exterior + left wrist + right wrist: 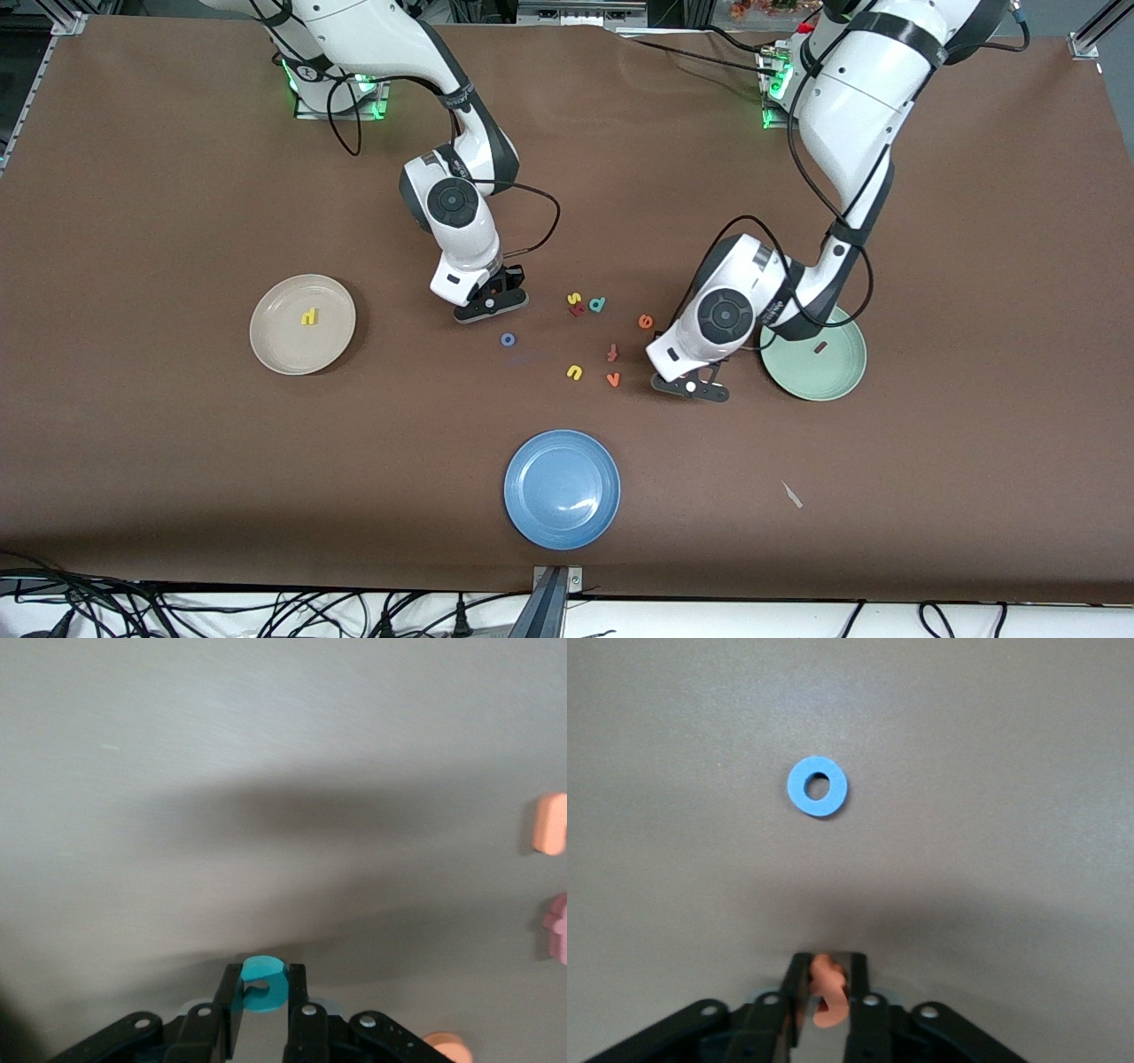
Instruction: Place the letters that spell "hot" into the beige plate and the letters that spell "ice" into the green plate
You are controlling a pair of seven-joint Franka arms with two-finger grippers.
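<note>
My left gripper is down at the table beside the green plate, shut on the teal c. A dark red i lies in that plate. The orange e lies on the table near it. My right gripper is low over the table's middle, shut on a small orange hooked letter, the t. The blue o lies flat just in front of it. The yellow h rests in the beige plate, toward the right arm's end.
Loose letters lie between the grippers: a yellow s, a teal d, a yellow u, an orange v and a pinkish-red cross-shaped letter. A blue plate sits nearer the front camera.
</note>
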